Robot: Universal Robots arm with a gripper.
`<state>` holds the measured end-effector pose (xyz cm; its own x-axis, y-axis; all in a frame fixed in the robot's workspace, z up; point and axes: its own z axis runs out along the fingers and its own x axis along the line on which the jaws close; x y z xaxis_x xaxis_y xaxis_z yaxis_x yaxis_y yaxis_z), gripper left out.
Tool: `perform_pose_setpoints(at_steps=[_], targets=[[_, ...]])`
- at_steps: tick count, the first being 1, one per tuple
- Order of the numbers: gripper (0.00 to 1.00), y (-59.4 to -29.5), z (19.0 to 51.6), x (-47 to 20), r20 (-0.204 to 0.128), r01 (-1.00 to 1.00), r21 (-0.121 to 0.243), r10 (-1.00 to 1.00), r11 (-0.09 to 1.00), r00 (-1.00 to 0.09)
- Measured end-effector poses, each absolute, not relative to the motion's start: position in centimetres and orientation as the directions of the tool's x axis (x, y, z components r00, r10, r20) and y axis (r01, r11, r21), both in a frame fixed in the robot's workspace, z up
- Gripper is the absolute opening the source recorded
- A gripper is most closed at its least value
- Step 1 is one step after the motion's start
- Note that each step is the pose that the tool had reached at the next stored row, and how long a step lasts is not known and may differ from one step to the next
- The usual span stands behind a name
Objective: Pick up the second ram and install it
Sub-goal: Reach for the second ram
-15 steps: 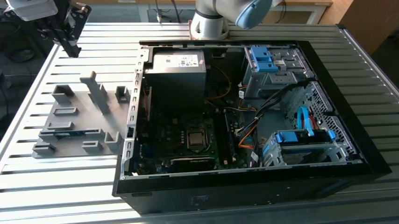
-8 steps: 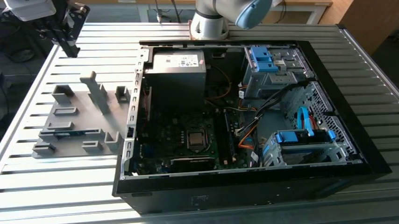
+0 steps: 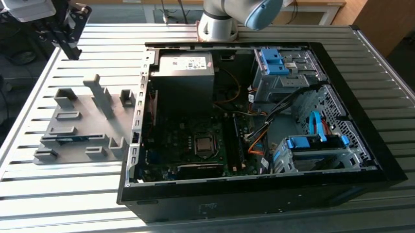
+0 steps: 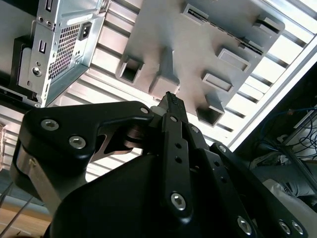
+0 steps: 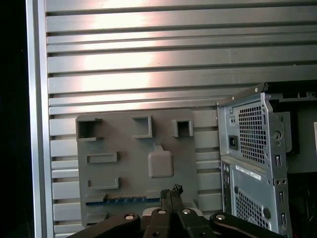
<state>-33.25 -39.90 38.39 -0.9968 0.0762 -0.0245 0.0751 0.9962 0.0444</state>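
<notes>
I see the black two-fingered gripper (image 3: 73, 52) hanging over the ribbed aluminium worktop (image 3: 110, 53) at about ten o'clock in the exterior view, well apart from everything that lies on it. In both wrist views its fingertips (image 5: 176, 190) press together with nothing between them, so I read it as clenched and empty.

The second ram, a long thin blue-green circuit-board stick (image 3: 68, 139), sits in the grey plastic slotted holder (image 3: 97, 104). It stands on its long edge in the holder at about eight o'clock in the exterior view. In the first wrist view I can make out its blue strip seated in one of the holder's long slots, with the other slots around it bare.

The holder rests on the worktop just beside the open black computer case (image 3: 259, 194), at nine o'clock from it. Inside the case I see the dark green motherboard (image 3: 188, 141). The gripper is well apart from the case, at about ten o'clock from it.
</notes>
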Motion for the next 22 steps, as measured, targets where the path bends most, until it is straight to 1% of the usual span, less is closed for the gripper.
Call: perform_pose_setpoints(at_steps=[18, 22], targets=[[0.11, -40.0, 38.3, -34.3, -0.024, 0.075, 0.044, 0.076, 0.996, -0.997], [0.11, -40.7, 38.3, -34.8, -0.024, 0.075, 0.044, 0.076, 0.996, -0.997]])
